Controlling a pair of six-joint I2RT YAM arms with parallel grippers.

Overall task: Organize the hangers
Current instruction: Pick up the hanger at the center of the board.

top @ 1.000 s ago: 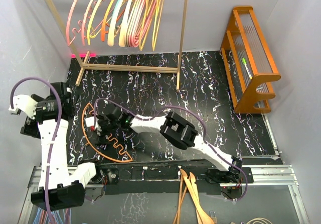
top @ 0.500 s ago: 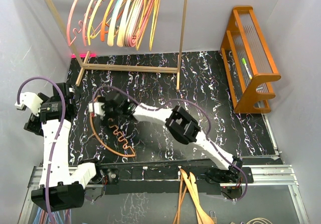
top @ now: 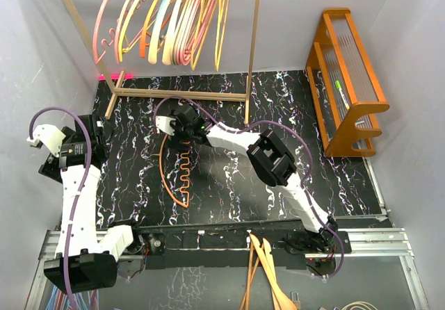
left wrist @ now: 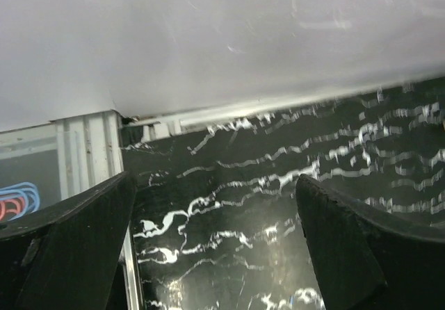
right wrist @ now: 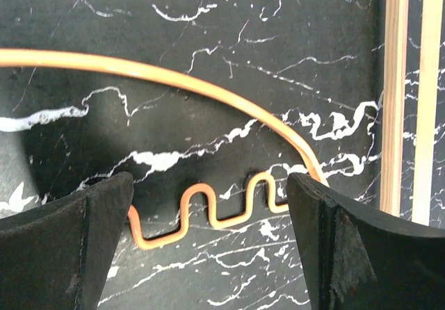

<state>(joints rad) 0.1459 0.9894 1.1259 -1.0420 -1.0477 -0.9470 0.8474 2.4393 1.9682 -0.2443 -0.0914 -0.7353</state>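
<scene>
Most hangers hang on the wooden rack at the table's far edge; one orange hanger lies toward its left edge, unhung; right gripper hovers spread above it; left gripper spread, empty.

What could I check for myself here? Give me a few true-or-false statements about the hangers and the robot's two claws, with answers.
1. The wooden rack carries many colourful hangers. True.
2. The left gripper holds a hanger. False: its fingers stand open with nothing between them.
3. The orange hanger has a wavy bar. True.
4. The right gripper is shut. False: its fingers stand wide apart.
5. The orange shelf stands beside the left arm. False: it is on the side of the right arm.
</scene>
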